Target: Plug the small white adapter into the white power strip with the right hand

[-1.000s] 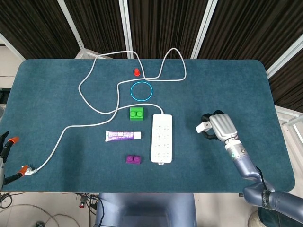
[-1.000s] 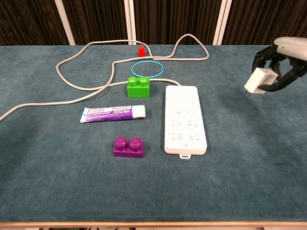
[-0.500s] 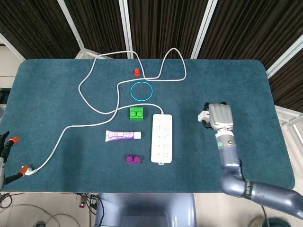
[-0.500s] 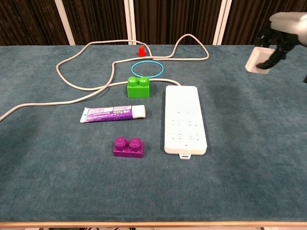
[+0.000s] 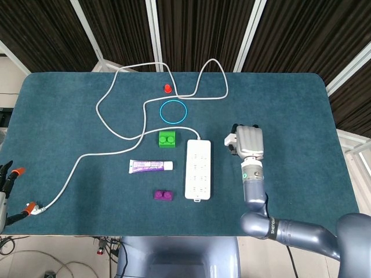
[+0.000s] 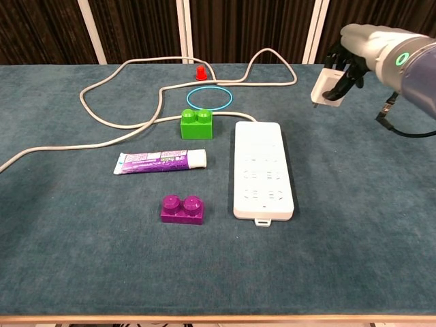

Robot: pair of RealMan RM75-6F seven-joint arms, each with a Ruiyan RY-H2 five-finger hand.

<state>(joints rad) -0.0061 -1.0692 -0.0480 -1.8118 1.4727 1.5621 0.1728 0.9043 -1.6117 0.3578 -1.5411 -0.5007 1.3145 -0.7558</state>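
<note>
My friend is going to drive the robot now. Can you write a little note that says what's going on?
Right hand: holds the small white adapter in the air, to the right of the white power strip and not over it yet.
Left hand: open and idle at the left edge of the table.
Power strip: flat on the table, nothing plugged in.
Done: adapter picked up.
Left: carry it over the strip, line up with a socket, push it in.

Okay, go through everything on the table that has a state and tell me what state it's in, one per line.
small white adapter: held in the air by the right hand, not plugged in.
white power strip: flat on the table, all sockets free.
white power cord: looped loosely across the table, far plug lying unplugged at the left edge.
white and purple tube: lying on its side, cap on.
left hand: open and idle at the left edge of the table.
</note>
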